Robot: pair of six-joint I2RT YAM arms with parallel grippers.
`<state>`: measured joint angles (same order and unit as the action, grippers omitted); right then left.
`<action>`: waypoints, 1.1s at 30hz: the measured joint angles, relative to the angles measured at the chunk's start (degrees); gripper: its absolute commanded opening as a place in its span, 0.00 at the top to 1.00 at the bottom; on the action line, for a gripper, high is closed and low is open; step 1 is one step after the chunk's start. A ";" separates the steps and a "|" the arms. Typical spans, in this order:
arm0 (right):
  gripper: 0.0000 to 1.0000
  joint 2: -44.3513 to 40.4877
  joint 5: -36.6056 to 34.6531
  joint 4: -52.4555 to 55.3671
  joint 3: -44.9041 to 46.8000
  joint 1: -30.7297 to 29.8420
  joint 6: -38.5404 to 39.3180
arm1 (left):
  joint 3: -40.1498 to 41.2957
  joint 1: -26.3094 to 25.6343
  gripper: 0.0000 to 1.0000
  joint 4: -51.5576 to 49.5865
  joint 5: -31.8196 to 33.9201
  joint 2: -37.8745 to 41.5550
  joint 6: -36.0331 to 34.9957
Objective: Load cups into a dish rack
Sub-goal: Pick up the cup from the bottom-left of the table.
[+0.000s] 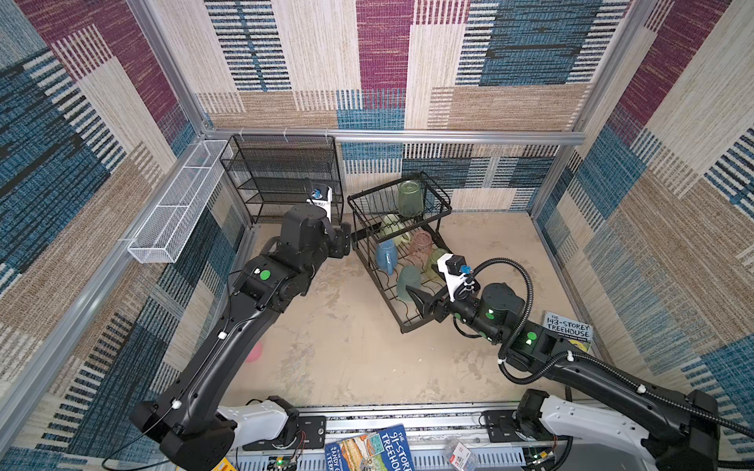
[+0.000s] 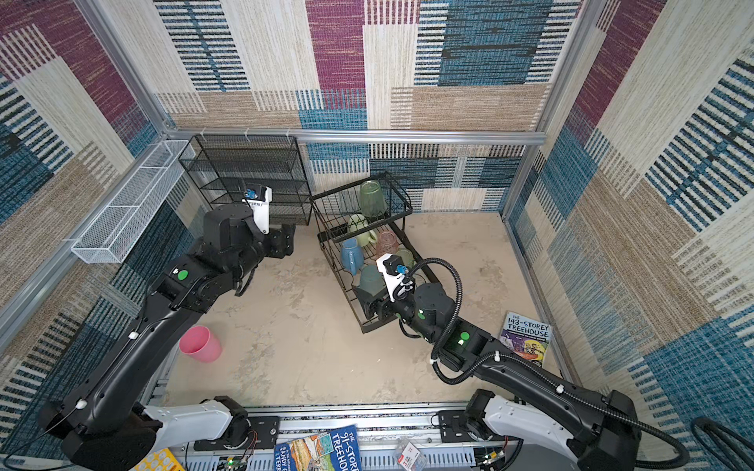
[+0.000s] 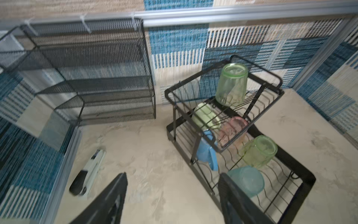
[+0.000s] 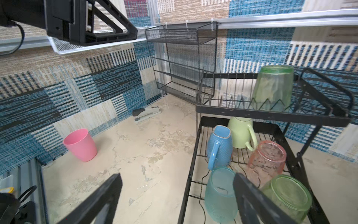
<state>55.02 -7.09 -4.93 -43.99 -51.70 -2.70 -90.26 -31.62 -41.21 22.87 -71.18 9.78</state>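
Pink cup (image 2: 200,343) stands upright on the surface (image 2: 306,346) well behind your open, empty left hand (image 2: 289,241), beside its forearm (image 2: 134,322); your open right hand (image 2: 362,301) looks farther off.

Beside the black right pincer (image 4: 177,176), a translucent teal tumbler (image 4: 219,195) and a translucent green tumbler (image 4: 288,195) are seen in the black wire dish rack (image 4: 271,116). Beyond the pincer, a dotted light blue mug (image 4: 220,147), a pale green mug (image 4: 240,133) and a translucent pink tumbler (image 4: 267,161) are shown. Well apart from the pincer, an opaque pink cup (image 4: 80,144) is seen on the beige, marbled worktop (image 4: 145,155), before walls (image 4: 96,87) woven in blue, maroon and beige patches.
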 measured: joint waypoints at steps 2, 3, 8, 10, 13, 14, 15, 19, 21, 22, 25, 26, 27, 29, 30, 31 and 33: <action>0.08 0.94 -0.48 -0.13 0.02 -1.92 0.07 | 0.52 0.52 0.24 -5.75 1.64 1.22 2.82; 0.08 1.36 -0.52 -0.26 0.09 -2.67 0.20 | 1.05 0.90 0.24 -8.17 2.29 1.73 4.31; 0.08 3.10 -0.52 -1.70 0.94 -4.42 0.17 | 6.47 5.38 0.29 -20.17 3.17 4.15 13.40; 0.08 3.52 -0.39 -1.79 1.16 -4.52 0.15 | 8.72 7.87 0.29 -23.41 2.64 3.98 16.39; 0.08 3.91 0.04 -2.14 1.40 -4.55 0.17 | 13.03 11.56 0.29 -26.51 1.09 3.67 20.26; 0.08 3.91 0.07 -2.43 1.53 -4.55 0.17 | 14.95 13.09 0.28 -27.02 0.50 3.72 21.38; 0.08 3.91 0.20 -2.71 1.64 -4.59 0.15 | 16.50 14.47 0.27 -27.08 -0.31 3.69 22.01; 0.08 3.93 1.29 -3.13 2.01 -4.61 -0.33 | 21.86 20.59 0.26 -27.04 -2.97 2.21 24.90; 0.08 3.91 1.79 -3.10 2.05 -4.70 -0.90 | 23.28 22.67 0.26 -26.58 -3.91 2.03 26.08; 0.08 3.80 2.08 -3.08 2.05 -4.79 -1.14 | 23.78 23.50 0.26 -26.03 -4.20 2.16 26.49; 0.08 3.17 2.27 -2.91 2.05 -4.96 -1.79 | 24.85 26.47 0.27 -24.76 -5.29 2.32 28.13; 0.08 2.99 2.51 -2.91 2.08 -4.98 -1.84 | 25.18 27.30 0.27 -24.28 -5.31 2.32 28.59; 0.09 2.71 2.60 -2.93 2.19 -5.09 -1.99 | 25.66 28.41 0.27 -23.54 -5.40 2.36 29.05; 0.09 2.54 2.95 -2.86 2.38 -5.62 -1.99 | 26.62 30.82 0.28 -22.16 -6.67 2.34 29.18; 0.09 2.60 3.13 -2.86 2.38 -6.38 -1.97 | 26.73 32.13 0.28 -21.79 -7.02 2.10 29.20; 0.09 2.75 3.43 -2.91 2.36 -7.21 -1.70 | 26.73 33.09 0.28 -21.07 -7.19 1.84 29.20; 0.09 3.56 3.69 -2.95 2.01 -8.96 -1.20 | 26.73 34.16 0.29 -20.02 -7.15 1.33 29.18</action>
<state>58.59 -3.40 -7.88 -41.98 -60.66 -3.90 -63.53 2.55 -61.23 15.73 -69.84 38.96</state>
